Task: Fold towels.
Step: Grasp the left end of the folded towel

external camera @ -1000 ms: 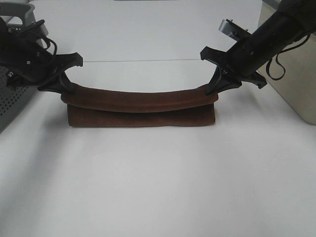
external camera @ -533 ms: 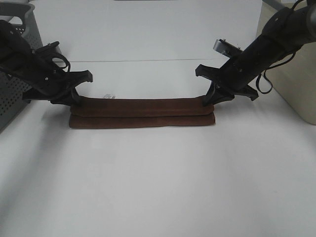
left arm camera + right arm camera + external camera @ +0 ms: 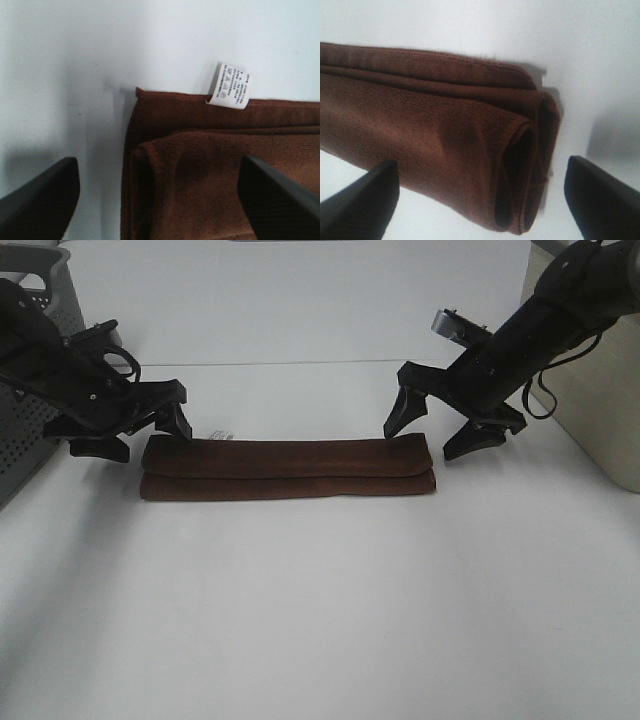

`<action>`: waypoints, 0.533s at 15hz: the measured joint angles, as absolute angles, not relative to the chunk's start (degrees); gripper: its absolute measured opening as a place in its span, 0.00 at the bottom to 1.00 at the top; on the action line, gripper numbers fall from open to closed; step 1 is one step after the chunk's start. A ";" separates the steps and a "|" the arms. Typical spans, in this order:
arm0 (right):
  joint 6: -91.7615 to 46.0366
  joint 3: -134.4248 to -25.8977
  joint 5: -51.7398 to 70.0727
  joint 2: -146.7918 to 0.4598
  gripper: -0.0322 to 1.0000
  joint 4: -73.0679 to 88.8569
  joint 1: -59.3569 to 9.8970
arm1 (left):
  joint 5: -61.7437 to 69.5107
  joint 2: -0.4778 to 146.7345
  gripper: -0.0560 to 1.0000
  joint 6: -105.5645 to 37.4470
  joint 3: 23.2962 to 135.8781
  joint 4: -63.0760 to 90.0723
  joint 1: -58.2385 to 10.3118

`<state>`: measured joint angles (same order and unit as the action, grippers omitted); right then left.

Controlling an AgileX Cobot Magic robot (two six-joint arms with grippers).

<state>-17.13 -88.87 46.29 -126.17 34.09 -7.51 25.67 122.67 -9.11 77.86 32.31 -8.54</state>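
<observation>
Now the towel (image 3: 288, 469) lies on the white table (image 3: 320, 630) as a long narrow folded band, between the two arms. The left gripper (image 3: 138, 435) and the right gripper (image 3: 428, 436) each hang at one short end of it with jaws spread wide, holding nothing. I judge the main risk to be at the right end. The layers there are not pressed flat, so the fold may loosen by itself. Also, if the claw comes down for the next fold, one finger (image 3: 362, 200) may catch only the upper layer and pull the band open. At the left end, the upper layer sits a little back from the edge below, so a grip there could miss one layer too. The high camera shows a tidy band with one seam line along it. Only the right wrist view shows the rounded gaping loops at that end, and only the left wrist view shows clearly the small white tag (image 3: 229, 86) sticking out from the far edge.
</observation>
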 joint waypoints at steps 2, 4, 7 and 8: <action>-17.02 -89.09 46.29 -125.88 0.86 33.69 -7.51 | 25.73 123.30 0.83 -9.34 77.92 32.20 -8.54; -17.02 -89.09 46.29 -125.88 0.86 33.58 -7.51 | 25.73 124.68 0.83 -9.34 77.92 32.66 -8.54; -17.02 -89.09 46.29 -125.88 0.86 33.58 -7.51 | 25.50 125.59 0.77 -10.37 78.15 33.92 -8.88; -17.02 -89.09 46.29 -125.88 0.86 33.58 -7.51 | 25.50 125.82 0.75 -11.00 78.38 34.38 -9.28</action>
